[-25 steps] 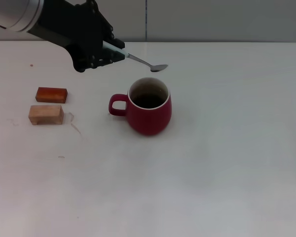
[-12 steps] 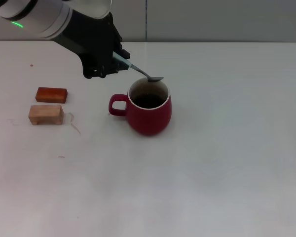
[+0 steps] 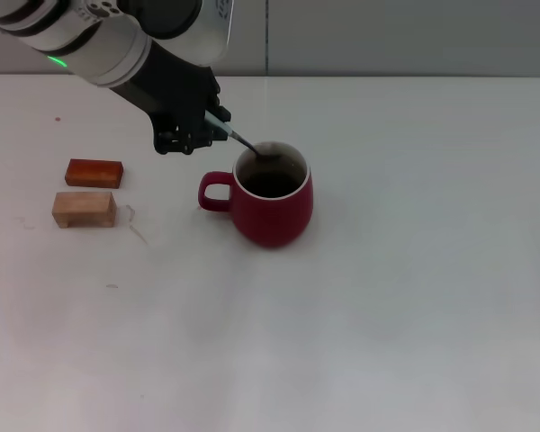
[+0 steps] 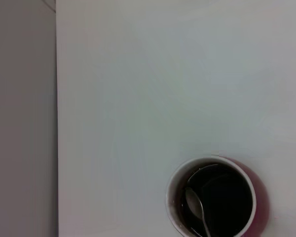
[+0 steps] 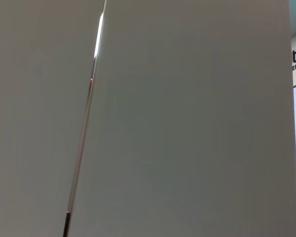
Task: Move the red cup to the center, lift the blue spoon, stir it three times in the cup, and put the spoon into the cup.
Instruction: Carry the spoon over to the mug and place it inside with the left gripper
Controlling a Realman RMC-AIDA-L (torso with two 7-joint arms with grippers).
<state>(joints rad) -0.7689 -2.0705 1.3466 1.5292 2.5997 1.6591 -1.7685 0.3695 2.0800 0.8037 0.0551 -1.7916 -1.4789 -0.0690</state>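
Gripping the blue spoon point(image 3: 243, 142) in the red cup point(image 3: 270, 205), left tool point(image 3: 202, 130) clears two blocks point(image 3: 90, 190).

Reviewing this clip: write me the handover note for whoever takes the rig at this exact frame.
Left gripper: shut on the blue spoon, holding its handle just behind and left of the red cup.
Right gripper: not in view; its wrist camera shows only a wall.
Red cup: upright near the table's middle, handle pointing to the robot's left.
Spoon: tilted down, its bowl inside the cup near the rim.
Done: cup placed, spoon lifted and dipped in.
Left: stirring (count cannot be told from here), then release the spoon into the cup.
Two small blocks sit left, apart from the cup.
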